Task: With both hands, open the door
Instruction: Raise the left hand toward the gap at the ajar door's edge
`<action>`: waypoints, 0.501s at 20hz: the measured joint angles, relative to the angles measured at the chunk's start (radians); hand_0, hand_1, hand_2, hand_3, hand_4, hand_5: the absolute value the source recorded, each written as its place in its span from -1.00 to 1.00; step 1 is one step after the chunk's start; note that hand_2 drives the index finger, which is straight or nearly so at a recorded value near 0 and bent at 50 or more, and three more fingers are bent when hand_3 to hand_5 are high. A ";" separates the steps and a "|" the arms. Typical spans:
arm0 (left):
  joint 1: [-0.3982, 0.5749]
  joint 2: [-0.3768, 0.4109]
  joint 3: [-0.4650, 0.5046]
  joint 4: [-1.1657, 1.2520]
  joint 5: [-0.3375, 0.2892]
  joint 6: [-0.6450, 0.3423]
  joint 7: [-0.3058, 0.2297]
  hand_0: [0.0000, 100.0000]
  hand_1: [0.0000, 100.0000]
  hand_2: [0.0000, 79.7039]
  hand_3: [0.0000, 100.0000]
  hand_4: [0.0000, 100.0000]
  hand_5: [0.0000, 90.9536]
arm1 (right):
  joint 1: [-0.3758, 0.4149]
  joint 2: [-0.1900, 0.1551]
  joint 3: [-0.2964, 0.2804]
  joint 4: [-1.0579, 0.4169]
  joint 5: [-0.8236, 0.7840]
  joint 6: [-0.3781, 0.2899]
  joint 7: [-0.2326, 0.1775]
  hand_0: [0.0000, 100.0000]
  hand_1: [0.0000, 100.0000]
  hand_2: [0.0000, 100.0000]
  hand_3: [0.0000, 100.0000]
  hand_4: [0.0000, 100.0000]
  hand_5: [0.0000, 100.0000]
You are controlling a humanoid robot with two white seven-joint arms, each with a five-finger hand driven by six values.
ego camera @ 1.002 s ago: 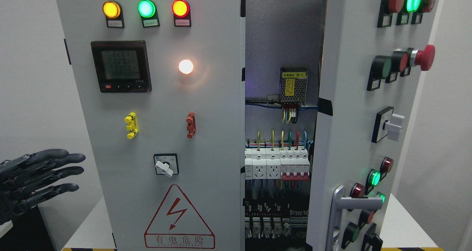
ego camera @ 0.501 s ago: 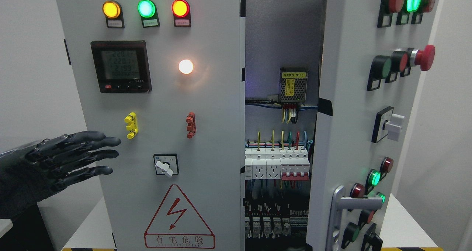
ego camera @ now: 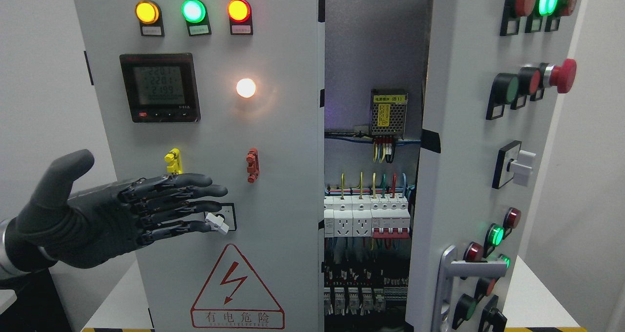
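Note:
A grey electrical cabinet fills the head view. Its left door (ego camera: 273, 185) faces me, shut or nearly shut. It carries four lamps, a digital meter (ego camera: 160, 88) and a rotary switch (ego camera: 219, 218). The right door (ego camera: 464, 141) is swung outward, with a silver handle (ego camera: 464, 273) low on it and several buttons. Between the doors the interior (ego camera: 371, 215) shows breakers and wiring. My left hand (ego camera: 146, 210), black, comes in from the lower left with fingers stretched flat and thumb up, in front of the left door. Its fingertips (ego camera: 215, 191) overlap the rotary switch. It holds nothing.
A yellow clip (ego camera: 173, 161) and a red clip (ego camera: 252, 165) stick out of the left door above my hand. A red mushroom button (ego camera: 561, 75) juts from the right door. The cabinet stands on a white table (ego camera: 537, 298). White walls lie on both sides.
My left hand has moved right and slightly up, from the picture's left edge to in front of the left door, fingers still stretched. The doors have not moved.

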 measured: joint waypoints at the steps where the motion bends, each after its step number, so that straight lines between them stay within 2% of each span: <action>1: -0.035 -0.012 -0.033 0.006 0.011 0.000 0.007 -1.00 -1.00 -1.00 -1.00 -0.94 -1.00 | 0.000 0.000 0.000 0.000 0.000 0.000 0.000 -0.79 -1.00 -1.00 -1.00 -1.00 -1.00; 5: -0.156 -0.060 -0.160 0.029 0.059 0.000 0.040 -1.00 -1.00 -1.00 -1.00 -0.94 -1.00 | 0.000 0.000 0.000 0.000 0.000 0.000 0.000 -0.79 -1.00 -1.00 -1.00 -1.00 -1.00; 10: -0.234 -0.128 -0.268 0.049 0.105 0.003 0.115 -1.00 -1.00 -1.00 -1.00 -0.94 -1.00 | 0.000 0.000 0.000 0.000 0.000 0.000 0.000 -0.79 -1.00 -1.00 -1.00 -1.00 -1.00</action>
